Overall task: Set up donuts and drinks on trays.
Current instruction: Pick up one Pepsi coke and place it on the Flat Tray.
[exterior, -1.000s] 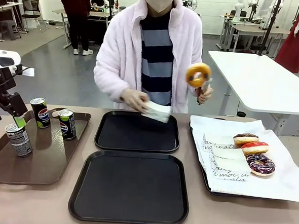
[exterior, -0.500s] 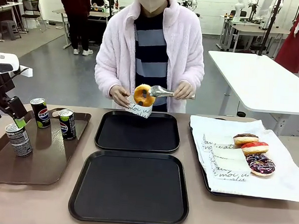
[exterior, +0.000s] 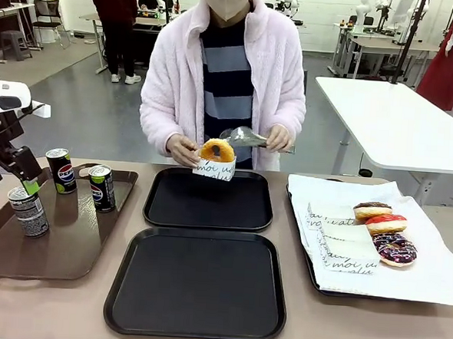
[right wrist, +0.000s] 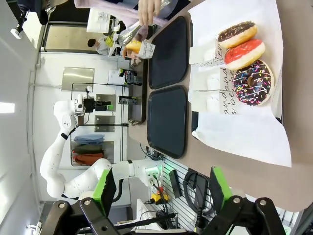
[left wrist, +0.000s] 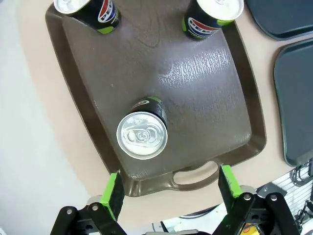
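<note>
**Donut is going into its sleeve — both trays are waiting**

The person at the far side is now holding the yellow-orange glazed ring donut seated in its white paper sleeve with black script, just above the far rim of the farther matte black square tray. Earlier that donut was raised high in the metal tongs, well apart from the sleeve. Now the tongs are pulling back from it in the person's other hand.

This looks like the end of the wrapping step, and the sleeved donut is probably about to go down on that tray. Both that tray and the nearer matte black tray are bare, so the setting-up is barely starting.

The left gripper is still hanging with its jaws spread wide and gripping nothing, above the grey-patterned slim can on the glossy brown handled tray. Neither that can nor the two black Pepsi cans have shifted.

The right gripper is likewise standing wide and empty, looking along the table. Three more glazed donuts are lying on the paper-lined tray.
</note>
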